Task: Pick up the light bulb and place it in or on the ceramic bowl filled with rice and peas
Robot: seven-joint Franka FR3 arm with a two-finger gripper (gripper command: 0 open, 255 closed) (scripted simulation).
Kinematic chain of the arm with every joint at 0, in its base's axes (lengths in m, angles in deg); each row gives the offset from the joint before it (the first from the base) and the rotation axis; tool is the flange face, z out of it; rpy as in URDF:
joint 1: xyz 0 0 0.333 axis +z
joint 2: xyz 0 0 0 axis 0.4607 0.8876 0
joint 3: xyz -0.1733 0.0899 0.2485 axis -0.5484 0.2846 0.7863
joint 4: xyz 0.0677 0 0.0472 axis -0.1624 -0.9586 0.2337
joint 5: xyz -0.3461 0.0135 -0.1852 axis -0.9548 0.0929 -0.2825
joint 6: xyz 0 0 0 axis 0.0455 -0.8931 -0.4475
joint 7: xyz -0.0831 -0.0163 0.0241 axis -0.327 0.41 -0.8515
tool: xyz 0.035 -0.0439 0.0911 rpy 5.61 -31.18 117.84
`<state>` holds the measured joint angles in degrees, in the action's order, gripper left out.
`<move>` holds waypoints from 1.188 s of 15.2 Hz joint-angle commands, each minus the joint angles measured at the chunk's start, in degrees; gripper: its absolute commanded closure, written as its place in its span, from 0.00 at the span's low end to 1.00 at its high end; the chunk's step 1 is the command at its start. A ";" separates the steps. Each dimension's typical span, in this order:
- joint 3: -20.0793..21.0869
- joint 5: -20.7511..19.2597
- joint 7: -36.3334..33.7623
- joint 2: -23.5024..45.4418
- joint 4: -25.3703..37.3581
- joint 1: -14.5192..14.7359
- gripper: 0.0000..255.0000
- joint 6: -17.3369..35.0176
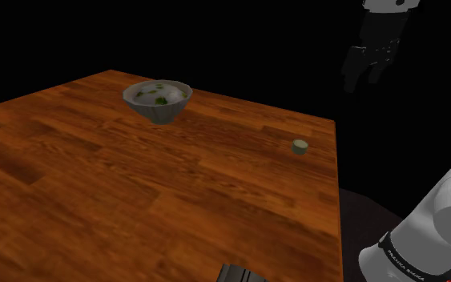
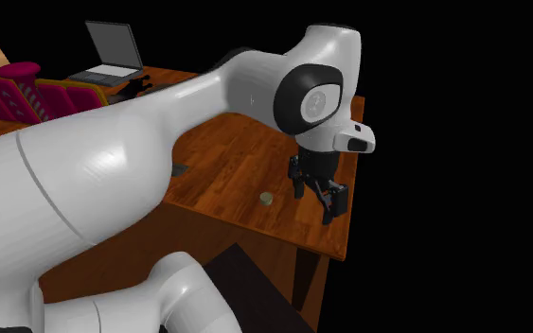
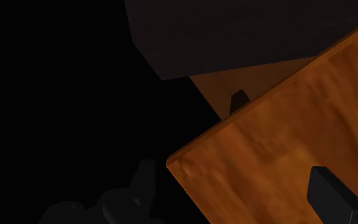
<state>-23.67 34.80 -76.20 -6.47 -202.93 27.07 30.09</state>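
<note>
Shoulder view is showing a grey bowl holding white rice and green peas on the wooden table; the light bulb is sitting well apart, near the table's edge. The gripper is hanging empty, jaws spread. Second exterior view is adding a laptop.

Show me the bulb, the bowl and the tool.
bulb (image 1: 299, 146): shoulder view, its middle.
bowl (image 1: 161, 112): shoulder view, its outer wall.
tool (image 1: 363, 78): shoulder view, midway between its fingertips.
</note>
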 commanded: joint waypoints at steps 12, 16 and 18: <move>1.75 15.38 2.25 -14.36 -20.87 10.64 0.00 21.19; 2.83 19.16 2.93 -16.72 -25.57 13.79 0.00 27.16; 3.14 19.50 2.99 -16.28 -26.86 13.98 0.00 28.91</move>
<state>-20.52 54.10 -73.45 -22.73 -228.90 40.94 57.97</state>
